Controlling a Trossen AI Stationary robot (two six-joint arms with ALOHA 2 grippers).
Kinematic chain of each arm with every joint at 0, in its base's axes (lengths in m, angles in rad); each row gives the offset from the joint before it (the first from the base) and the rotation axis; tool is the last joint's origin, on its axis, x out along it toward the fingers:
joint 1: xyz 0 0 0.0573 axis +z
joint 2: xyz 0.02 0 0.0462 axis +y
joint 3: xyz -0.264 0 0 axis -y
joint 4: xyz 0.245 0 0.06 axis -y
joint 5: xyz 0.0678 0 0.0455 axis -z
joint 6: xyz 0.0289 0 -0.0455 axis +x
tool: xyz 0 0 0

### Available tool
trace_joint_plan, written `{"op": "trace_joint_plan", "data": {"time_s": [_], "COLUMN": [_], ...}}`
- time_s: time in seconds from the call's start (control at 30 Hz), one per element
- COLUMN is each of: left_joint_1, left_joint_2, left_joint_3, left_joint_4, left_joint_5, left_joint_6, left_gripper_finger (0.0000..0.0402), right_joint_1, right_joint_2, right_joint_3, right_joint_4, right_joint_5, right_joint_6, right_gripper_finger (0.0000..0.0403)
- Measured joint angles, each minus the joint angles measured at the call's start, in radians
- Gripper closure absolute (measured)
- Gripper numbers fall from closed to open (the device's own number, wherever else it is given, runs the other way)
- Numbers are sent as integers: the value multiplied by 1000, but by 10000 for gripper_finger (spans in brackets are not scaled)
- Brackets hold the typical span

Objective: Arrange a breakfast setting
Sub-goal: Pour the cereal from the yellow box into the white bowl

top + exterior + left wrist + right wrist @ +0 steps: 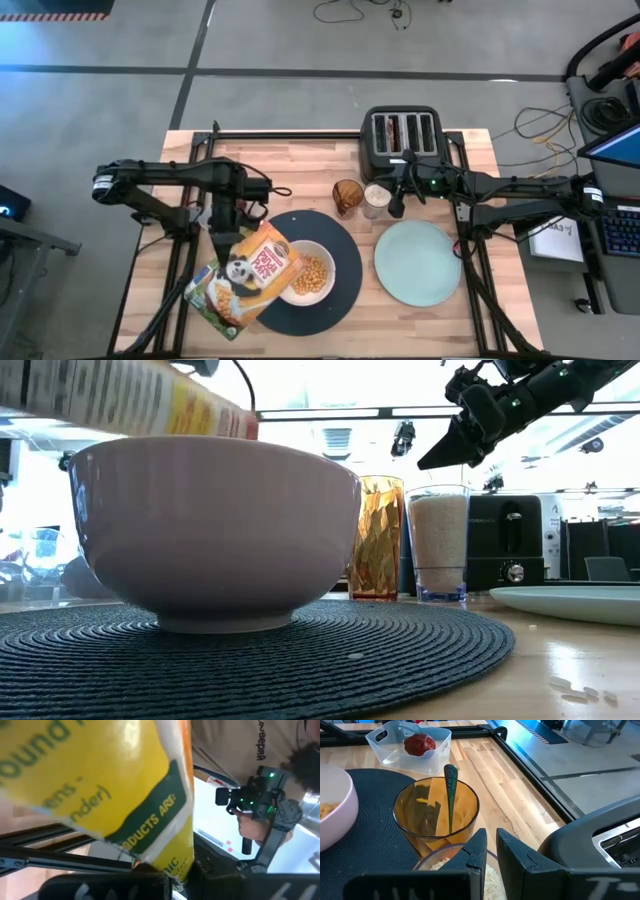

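Observation:
My left gripper (222, 236) is shut on the yellow-brown cereal box (247, 275), which is tilted over the white bowl (307, 273). The bowl holds cereal and stands on the large black round plate (340, 300). My right gripper (491, 837) is shut and empty, and hovers above a clear glass of white grains (377, 199). Next to the clear glass stands an amber glass (436, 812) with a green spoon in it. The pale green plate (418, 262) lies bare at the right. The dark red fruit (419, 743) sits in a clear tub. My left gripper holds the cereal box by its far long edge (233, 244), with the fingers pointing more sideways than down. The box is lifted clear and slants with its panda face up, one end over the bowl. The fingers hide the exact contact, and the left wrist view shows the box's yellow face (125, 795).
The black four-slot toaster (402, 135) stands at the far edge and shows brown in its slots. The two glasses stand close together between the black plate and the toaster. A person in a tan shirt (240, 745) shows beyond the table. Bare wood lies at the near right.

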Motion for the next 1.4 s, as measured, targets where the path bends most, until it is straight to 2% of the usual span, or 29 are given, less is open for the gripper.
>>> {"op": "trace_joint_plan", "data": {"time_s": [0.23,0.4,0.53,0.77,1.4], "left_joint_1": [-2,3,11,-15,-29], "left_joint_2": [3,18,8,15,9], "left_joint_3": [-41,-35,-37,-86,-91], "left_joint_4": [5,80,68,48,71], "left_joint_5": [13,100,95,119,127], "left_joint_6": [-90,-122,-147,-134,-100], "left_gripper_finger": [402,402,402,402,402], "right_joint_1": [-2,-2,-2,-2,-2], "right_joint_2": [-1,-1,-1,-1,-2], "right_joint_3": [0,0,0,0,0], "right_joint_4": [0,-21,-47,-53,-45], "right_joint_5": [15,26,26,26,26], "right_joint_6": [-57,-55,-54,-50,-42], "right_gripper_finger": [369,369,369,369,369]}}
